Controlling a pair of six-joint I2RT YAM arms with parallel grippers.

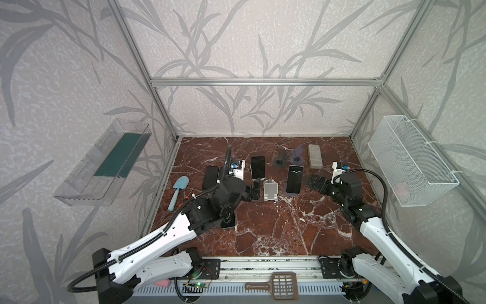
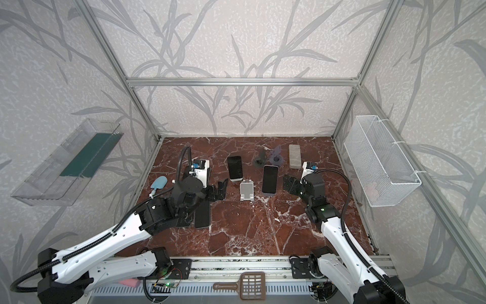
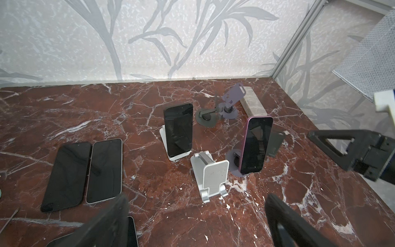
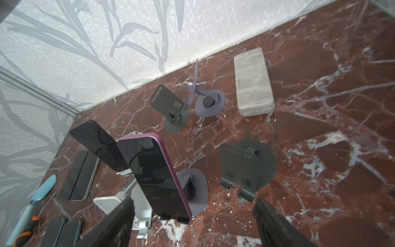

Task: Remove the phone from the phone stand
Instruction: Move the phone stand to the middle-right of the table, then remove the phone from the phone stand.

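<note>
one purple phone (image 3: pixel 255 145) leans back, upright

Left arm (image 1: pixel 163 234) and right arm (image 1: pixel 376 231): white link shells, black joint housings (image 1: pixel 202 213), black ribbed cable (image 1: pixel 385 200) alongside each, white wrist camera block (image 1: pixel 238 171), black open-framed triangular fingers (image 3: pixel 329 149), green light (image 2: pixel 323 209) on a right-arm joint.

The tabletop (image 1: pixel 263 231) looks like polished red-brown marble, veined white and faintly glossy. The purple-edged phone (image 3: pixel 255 145) has a glossy black glass face that mirrors its surroundings, and a satin rim. Its lilac stand (image 4: pixel 202 181) looks like matt plastic. The silver stand (image 3: pixel 214 177) looks like matt metal. The grey block (image 4: pixel 253 83) is rough and stone-like. The basket (image 1: pixel 410 158) is white wire mesh, the wall tray (image 1: pixel 86 179) is clear glossy plastic, and the frame bar (image 1: pixel 263 82) is bare aluminium.
</note>
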